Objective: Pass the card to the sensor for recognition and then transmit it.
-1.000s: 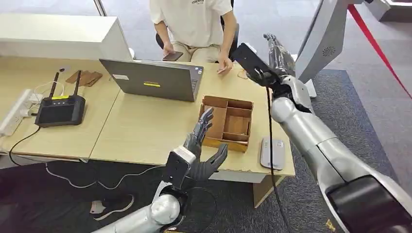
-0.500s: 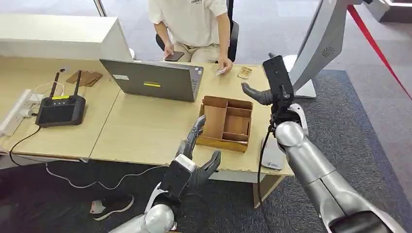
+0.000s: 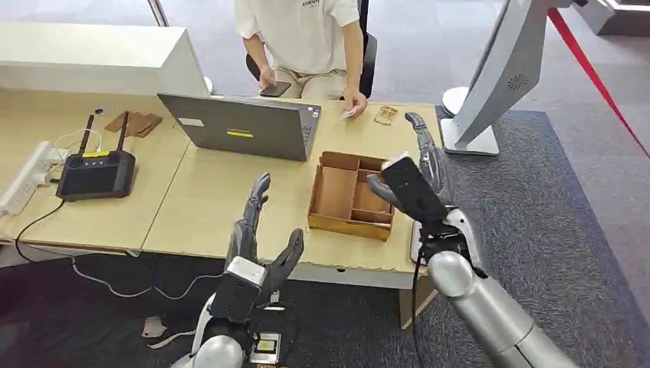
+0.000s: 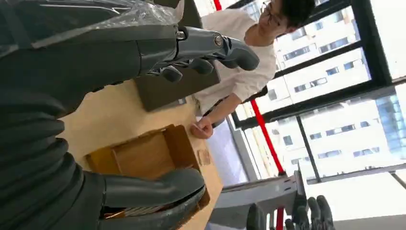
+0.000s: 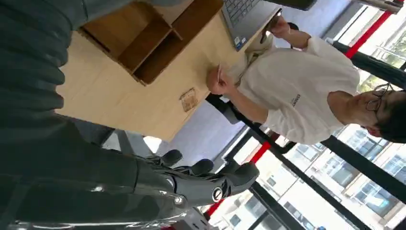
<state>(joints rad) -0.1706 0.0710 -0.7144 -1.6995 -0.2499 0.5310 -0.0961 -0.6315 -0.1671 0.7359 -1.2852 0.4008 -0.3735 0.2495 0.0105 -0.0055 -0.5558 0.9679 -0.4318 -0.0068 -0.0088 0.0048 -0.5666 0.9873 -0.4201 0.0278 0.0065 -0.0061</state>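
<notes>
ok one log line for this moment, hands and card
left hand: open, raised at table edge | right hand: open, above wooden tray | card: in person's hand on table

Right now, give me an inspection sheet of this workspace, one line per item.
Surface: light wooden table, two tops joined.
Job's things: a small pale card at the person's hand, on the table; sensor not identifiable.
Clutter: wooden divided box, laptop, black controller with antennas, white device by the box.
Hands: left hand and right hand raised, fingers apart, holding nothing.
Cables: black cable from the controller, power strip.
Surroundings: seated person, grey carpet, white stand.
</notes>
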